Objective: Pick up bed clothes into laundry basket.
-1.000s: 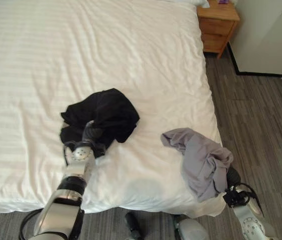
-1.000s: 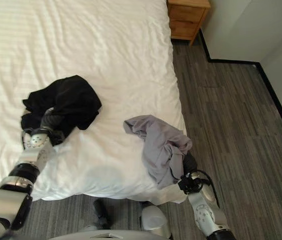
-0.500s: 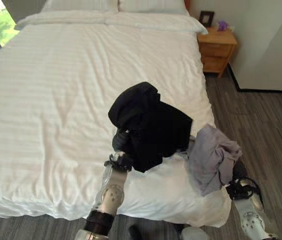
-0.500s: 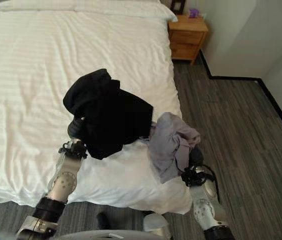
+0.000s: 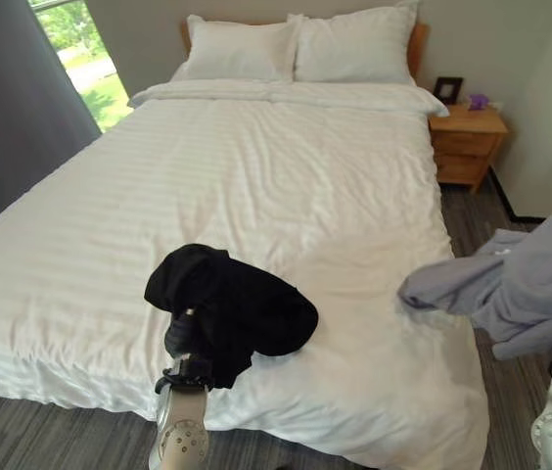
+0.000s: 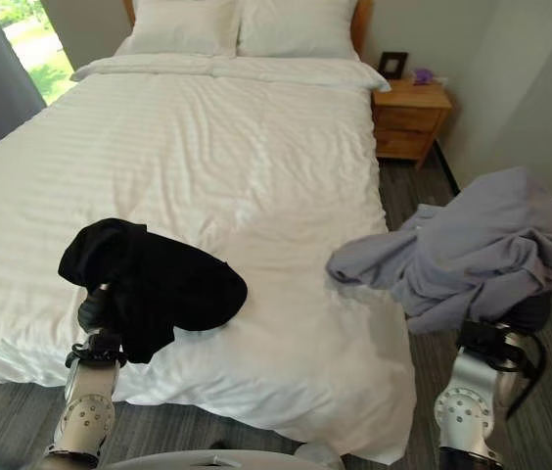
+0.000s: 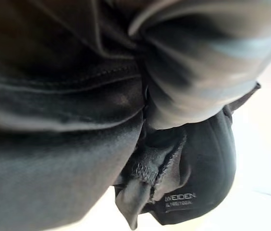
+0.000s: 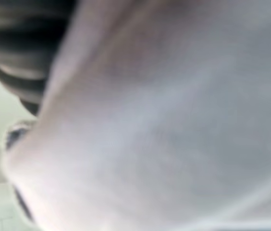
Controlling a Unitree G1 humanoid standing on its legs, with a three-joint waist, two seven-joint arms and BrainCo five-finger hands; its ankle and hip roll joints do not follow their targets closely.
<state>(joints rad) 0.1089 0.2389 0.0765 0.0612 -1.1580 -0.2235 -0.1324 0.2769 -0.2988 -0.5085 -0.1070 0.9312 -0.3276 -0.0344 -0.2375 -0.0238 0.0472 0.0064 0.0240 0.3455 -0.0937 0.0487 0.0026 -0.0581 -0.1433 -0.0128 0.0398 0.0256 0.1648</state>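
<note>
**Two garments lifted at the foot of a white bed**

From my station I see a large bed [image 5: 256, 196] taking most of the room, made up with a white striped duvet that is lightly creased near its middle and hangs over the near edge. Grey wood-look flooring [image 6: 423, 211] runs along the bed's right side and under its foot. A dark grey curtain [image 5: 12, 108] hangs at the left, with a bright window [image 5: 85, 49] beside it showing green outside. Plain pale walls close the far right corner.

Two white pillows [image 5: 296, 44] lean side by side against a wooden headboard [image 6: 358, 22]. A wooden nightstand [image 6: 408, 119] stands just beside the bed's right head corner; on it sit a small dark picture frame [image 6: 391, 64] and a tiny purple object [image 6: 422, 74] that I cannot identify.

Nearer to me, a grey garment [image 6: 472, 255] hangs bunched over my right hand [image 6: 526, 311], held off the bed past its right edge, one corner trailing toward the duvet. The cloth covers the fingers, and the right wrist view shows mostly pale fabric, so I cannot tell how that hand is set.

A black garment [image 5: 237, 313] is draped over my left hand [image 5: 180, 338] above the near left part of the bed. Its fingers are buried in the fabric, so I cannot tell their state either; the left wrist view shows dark folds and a small label [image 7: 178, 199].
</note>
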